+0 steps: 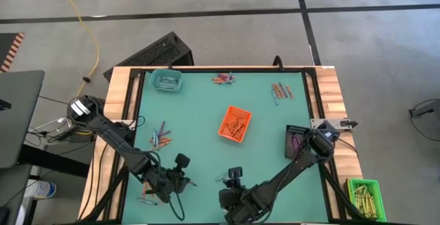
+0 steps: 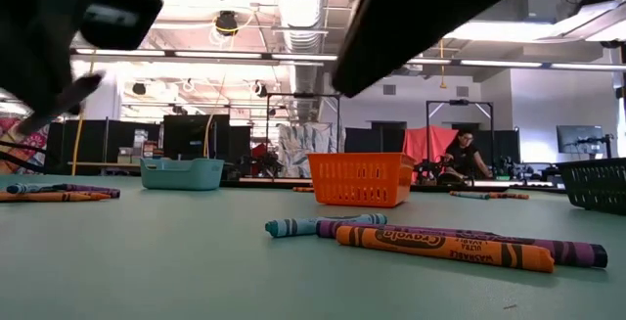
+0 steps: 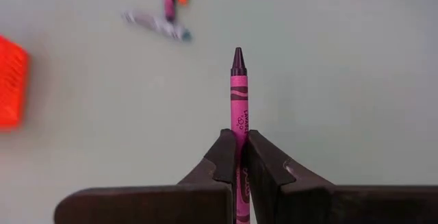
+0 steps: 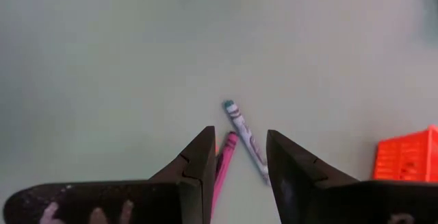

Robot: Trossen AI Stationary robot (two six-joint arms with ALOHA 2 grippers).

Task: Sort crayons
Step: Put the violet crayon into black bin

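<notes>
The left claw [image 3: 239, 166] is pinching a purple-pink crayon [image 3: 238, 94], which sticks out forward between its tips.

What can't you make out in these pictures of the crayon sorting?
- Dark tray, high view: the right arm covers part of it, so its contents are unreadable.
- Pink crayon, left wrist view: its lower end is hidden between the shut left hand.
- Pink crayon, right wrist view: partly behind the open right hand.
- Far crayons, high view: too small to count.
</notes>
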